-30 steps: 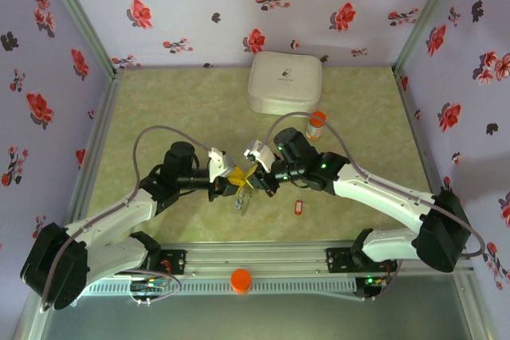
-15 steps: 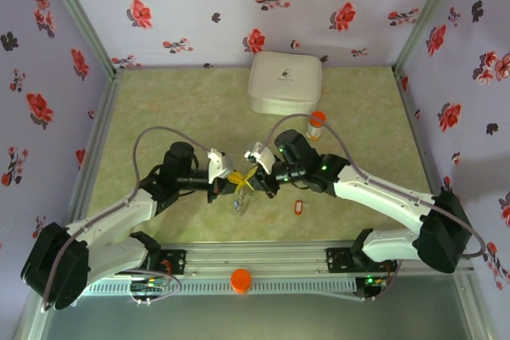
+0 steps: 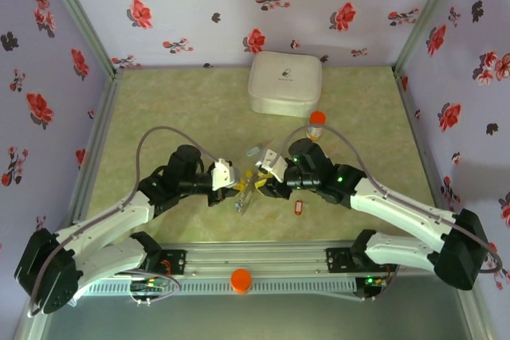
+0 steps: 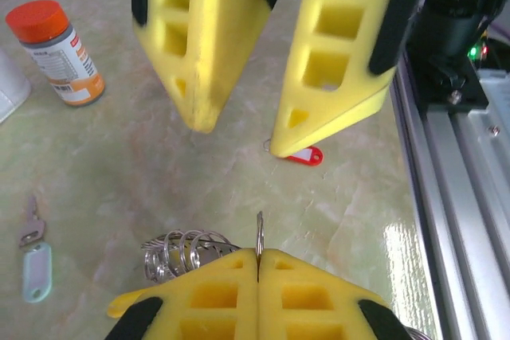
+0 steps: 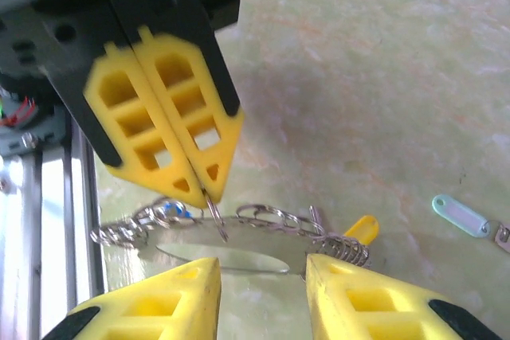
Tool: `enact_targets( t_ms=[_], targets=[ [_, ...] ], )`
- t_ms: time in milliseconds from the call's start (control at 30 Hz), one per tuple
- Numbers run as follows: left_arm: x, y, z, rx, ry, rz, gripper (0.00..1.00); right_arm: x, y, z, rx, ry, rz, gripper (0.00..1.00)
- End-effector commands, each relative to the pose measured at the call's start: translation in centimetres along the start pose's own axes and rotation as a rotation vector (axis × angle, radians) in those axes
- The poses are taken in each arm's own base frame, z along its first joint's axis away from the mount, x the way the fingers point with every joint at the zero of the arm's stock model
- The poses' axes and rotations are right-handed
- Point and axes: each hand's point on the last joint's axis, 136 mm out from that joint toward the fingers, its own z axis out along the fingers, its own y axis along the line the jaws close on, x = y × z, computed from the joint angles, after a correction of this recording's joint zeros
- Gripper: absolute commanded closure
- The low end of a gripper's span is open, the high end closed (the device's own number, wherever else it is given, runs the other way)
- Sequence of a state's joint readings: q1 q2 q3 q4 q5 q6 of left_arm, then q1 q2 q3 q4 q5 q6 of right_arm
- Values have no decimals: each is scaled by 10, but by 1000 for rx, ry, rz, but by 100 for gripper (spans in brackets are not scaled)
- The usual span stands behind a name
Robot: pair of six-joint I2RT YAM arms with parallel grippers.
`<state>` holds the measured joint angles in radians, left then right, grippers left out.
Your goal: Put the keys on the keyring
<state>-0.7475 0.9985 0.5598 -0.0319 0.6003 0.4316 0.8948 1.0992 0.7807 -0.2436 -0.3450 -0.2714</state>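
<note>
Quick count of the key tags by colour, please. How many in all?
Red tag: 1
Pale tag: 1
Yellow tag: 1
Blue tag: 1, tiny, among the coils at the ring
Total: 4

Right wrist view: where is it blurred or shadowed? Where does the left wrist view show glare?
Right wrist view: the left tool, shut on a thin ring, looks soft, its shadow dark on the table. Left wrist view: white glare on the table beside the rail.
</note>
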Motion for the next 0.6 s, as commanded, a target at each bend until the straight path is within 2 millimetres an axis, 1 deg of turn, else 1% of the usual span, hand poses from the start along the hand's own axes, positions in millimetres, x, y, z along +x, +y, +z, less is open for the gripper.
enact_targets(
  t_ms=[0, 100, 200, 333, 400, 567],
  targets=[
    [-6, 6, -4, -50, 40, 143, 100, 5, 8, 5, -49, 5, -94, 68],
    [-10, 2, -4, -47, 38, 185, 100, 0, 11, 11, -68, -33, -120, 69],
    [-11, -3, -4, -40, 44, 212, 100, 1, 20, 18, -129, -45, -131, 70],
    [-9, -5, -4, -41, 50, 223, 100, 0, 22, 24, -139, -48, -136, 71],
    [-10, -6, -3, -37, 49, 225, 100, -3, 22, 27, -136, -70, -152, 73],
    [-11, -7, -4, -32, 54, 228, 100, -3, 26, 29, -142, -90, -175, 88]
  ],
)
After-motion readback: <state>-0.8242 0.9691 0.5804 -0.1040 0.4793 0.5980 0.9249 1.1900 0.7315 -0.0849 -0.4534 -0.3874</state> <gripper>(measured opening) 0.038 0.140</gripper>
